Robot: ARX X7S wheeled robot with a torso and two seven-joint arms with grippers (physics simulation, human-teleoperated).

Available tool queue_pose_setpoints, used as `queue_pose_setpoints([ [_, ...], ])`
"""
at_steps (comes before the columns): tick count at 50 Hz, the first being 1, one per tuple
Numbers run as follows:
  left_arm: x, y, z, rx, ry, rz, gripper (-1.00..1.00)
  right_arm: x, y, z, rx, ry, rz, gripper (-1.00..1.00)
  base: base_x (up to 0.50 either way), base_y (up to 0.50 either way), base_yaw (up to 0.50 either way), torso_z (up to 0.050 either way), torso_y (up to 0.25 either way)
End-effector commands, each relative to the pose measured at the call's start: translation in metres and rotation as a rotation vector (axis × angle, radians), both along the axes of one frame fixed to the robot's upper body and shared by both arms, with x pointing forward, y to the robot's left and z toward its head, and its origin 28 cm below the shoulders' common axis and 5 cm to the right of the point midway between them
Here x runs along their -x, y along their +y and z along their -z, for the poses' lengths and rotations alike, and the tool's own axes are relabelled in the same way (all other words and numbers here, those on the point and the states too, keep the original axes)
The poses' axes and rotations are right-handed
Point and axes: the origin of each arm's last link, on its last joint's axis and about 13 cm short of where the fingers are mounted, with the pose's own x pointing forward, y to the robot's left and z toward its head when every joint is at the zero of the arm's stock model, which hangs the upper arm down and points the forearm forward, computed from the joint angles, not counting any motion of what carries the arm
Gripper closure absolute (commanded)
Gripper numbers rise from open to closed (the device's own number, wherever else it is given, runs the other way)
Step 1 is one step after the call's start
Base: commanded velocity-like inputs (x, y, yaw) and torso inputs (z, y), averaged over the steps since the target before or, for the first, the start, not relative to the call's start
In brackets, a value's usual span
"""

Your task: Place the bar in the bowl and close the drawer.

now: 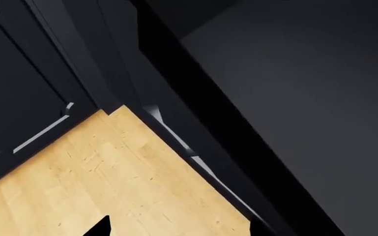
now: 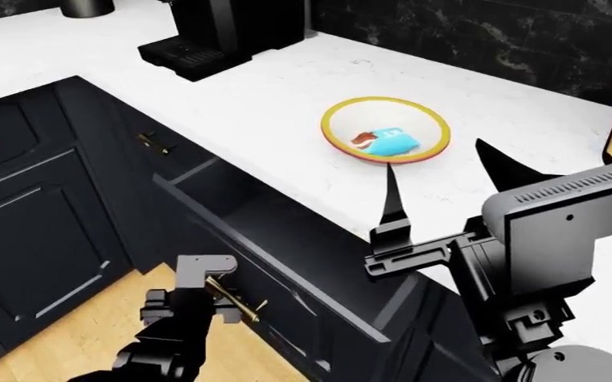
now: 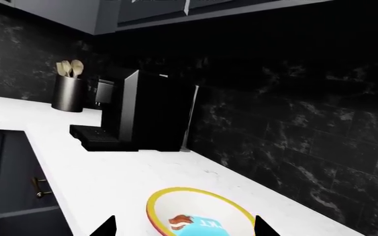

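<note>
Already the bar (image 2: 391,142) lies inside the bowl (image 2: 340,110), which sits on the white counter (image 2: 274,95) back from its front edge, toward the dark wall. My right tool (image 2: 438,185) hovers open near the bowl, holding nothing. Below the counter's front edge the drawer (image 2: 284,239) stands pulled out. My left tool (image 2: 220,294) is at its gold handle (image 2: 236,301); whether it grips I cannot tell. I judge the drawer stiff, heavy and smooth-running; its slim handle or flat front is the place to push.
</note>
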Motion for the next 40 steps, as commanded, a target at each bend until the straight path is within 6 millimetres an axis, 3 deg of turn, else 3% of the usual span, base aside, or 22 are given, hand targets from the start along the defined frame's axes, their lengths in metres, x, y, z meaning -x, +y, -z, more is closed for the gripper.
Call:
queue_pose_setpoints([
  [1,-0.022,-0.025,-0.025,0.026,-0.144,0.154,-1.00,-0.001,0.002,0.000,-0.003,0.001,-0.008,-1.00,0.00,0.00,0.00,0.000,0.011],
  [19,0.001,0.033,0.000,0.034,-0.110,-0.119,-1.00,-0.002,0.005,-0.001,-0.003,0.000,-0.019,-1.00,0.00,0.00,0.00,0.002,0.003],
  [32,0.040,0.074,0.020,0.064,-0.090,-0.313,-1.00,-0.001,0.006,-0.001,-0.001,-0.001,-0.023,-1.00,0.00,0.00,0.00,0.000,0.000],
  [40,0.062,0.091,0.022,0.072,-0.102,-0.391,-1.00,-0.001,0.006,-0.001,-0.001,-0.002,-0.025,-1.00,0.00,0.00,0.00,0.000,0.000],
])
